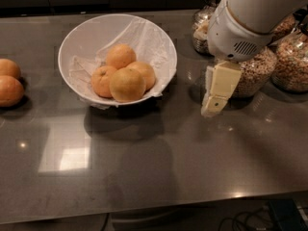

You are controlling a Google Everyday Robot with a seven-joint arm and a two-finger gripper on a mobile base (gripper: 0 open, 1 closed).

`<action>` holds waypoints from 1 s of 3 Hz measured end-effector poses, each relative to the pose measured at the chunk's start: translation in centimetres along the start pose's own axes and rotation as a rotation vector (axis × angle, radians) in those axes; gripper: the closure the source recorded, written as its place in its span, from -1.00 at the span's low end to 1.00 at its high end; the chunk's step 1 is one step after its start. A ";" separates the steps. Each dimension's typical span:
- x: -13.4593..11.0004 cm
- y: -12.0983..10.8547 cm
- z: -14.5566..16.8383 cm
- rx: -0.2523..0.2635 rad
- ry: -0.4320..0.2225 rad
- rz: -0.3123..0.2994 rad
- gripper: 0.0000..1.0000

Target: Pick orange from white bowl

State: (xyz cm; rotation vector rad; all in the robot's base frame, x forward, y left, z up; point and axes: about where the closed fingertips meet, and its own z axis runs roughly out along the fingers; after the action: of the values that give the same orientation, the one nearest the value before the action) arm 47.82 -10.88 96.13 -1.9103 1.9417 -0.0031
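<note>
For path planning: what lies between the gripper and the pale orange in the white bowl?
Camera view: from the orange, the white bowl wall, then countertop to the gripper at right.

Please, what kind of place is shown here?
Probably a kitchen: a dark polished counter, glass jars of dry food, and a white bowl of oranges. The gripper hangs above the counter, near the jars.
</note>
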 end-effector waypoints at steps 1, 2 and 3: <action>-0.1 -0.6 0.7 0.002 -0.043 0.012 -1.00; -2.6 -2.0 2.3 -0.011 -0.127 -0.020 -1.00; -6.1 -2.8 4.0 -0.048 -0.192 -0.086 -1.00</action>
State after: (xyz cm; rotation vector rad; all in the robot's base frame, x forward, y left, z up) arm 51.50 -4.08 94.98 -1.9466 1.7477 0.1965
